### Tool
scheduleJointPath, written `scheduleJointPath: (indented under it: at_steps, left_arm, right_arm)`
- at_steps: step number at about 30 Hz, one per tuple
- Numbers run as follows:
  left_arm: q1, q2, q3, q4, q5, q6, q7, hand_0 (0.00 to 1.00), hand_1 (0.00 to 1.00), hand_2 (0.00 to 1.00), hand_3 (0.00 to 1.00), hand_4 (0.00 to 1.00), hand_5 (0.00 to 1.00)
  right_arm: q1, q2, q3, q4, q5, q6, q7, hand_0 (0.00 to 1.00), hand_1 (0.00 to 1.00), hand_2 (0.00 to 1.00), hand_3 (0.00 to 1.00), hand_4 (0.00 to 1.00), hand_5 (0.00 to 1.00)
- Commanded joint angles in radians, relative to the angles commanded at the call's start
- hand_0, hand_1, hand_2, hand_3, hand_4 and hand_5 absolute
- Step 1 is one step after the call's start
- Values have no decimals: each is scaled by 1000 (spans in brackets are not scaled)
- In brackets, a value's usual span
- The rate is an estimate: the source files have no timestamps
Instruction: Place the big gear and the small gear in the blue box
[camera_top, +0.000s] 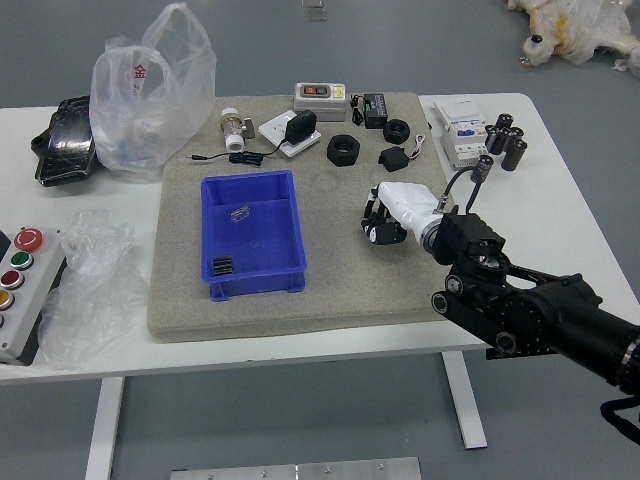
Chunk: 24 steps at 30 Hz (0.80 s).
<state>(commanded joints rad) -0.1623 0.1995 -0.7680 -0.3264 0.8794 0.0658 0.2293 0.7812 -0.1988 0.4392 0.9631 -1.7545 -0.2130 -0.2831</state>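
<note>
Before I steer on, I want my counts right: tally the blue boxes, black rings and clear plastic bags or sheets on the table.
Blue box: 1
Black rings, one larger than the other: 2
Clear plastic, one bag and one crumpled piece: 2
Total: 5

- The place looks like a robotics lab or test workshop.
- A black, jointed robot arm (520, 308) with exposed cables reaches over a plain white counter (575, 215), its right hand (408, 208) above a grey rectangular mat (340, 300).
- A pale control box (36, 294) carries round coloured push-buttons.
- A black corded power adapter (300, 126) lies among small parts.
- The floor (260, 420) is smooth, bare grey.
</note>
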Motion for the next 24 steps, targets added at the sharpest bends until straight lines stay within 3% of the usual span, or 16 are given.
scheduleJointPath:
  at_steps: [10, 14, 15, 20, 21, 24]
  left_arm:
    - [-1, 1, -8, -2, 10, -2, 6, 646, 582, 561, 653, 666, 349]
    - [-2, 4, -15, -3, 19, -4, 11, 646, 582, 561, 653, 666, 349]
    - [-2, 4, -17, -3, 21, -4, 12, 646, 582, 562, 654, 668, 351]
    - [-2, 5, -21, -4, 26, -4, 15, 646, 582, 562, 654, 668, 351]
    - [-1, 4, -22, -4, 27, -4, 17, 646, 582, 562, 655, 669, 352]
    - [0, 3, -26, -5, 30, -4, 20, 646, 582, 562, 655, 669, 352]
  right_arm:
    - [65, 37, -53, 171, -69, -14, -2, 591, 533, 280, 524, 412, 2]
    - [104, 65, -122, 191, -90, -7, -8, 591, 533, 280, 524, 412, 2]
    - [111, 73, -140, 188, -91, -3, -9, 608, 575, 473, 594, 495, 2]
    - [124, 91, -177, 180, -91, 22, -15, 608, 575, 473, 594, 495, 2]
    - [124, 92, -177, 178, -89, 27, -15, 667, 722, 787, 779, 510, 114]
    - [125, 94, -177, 171, -81, 39, -17, 667, 722, 787, 779, 510, 114]
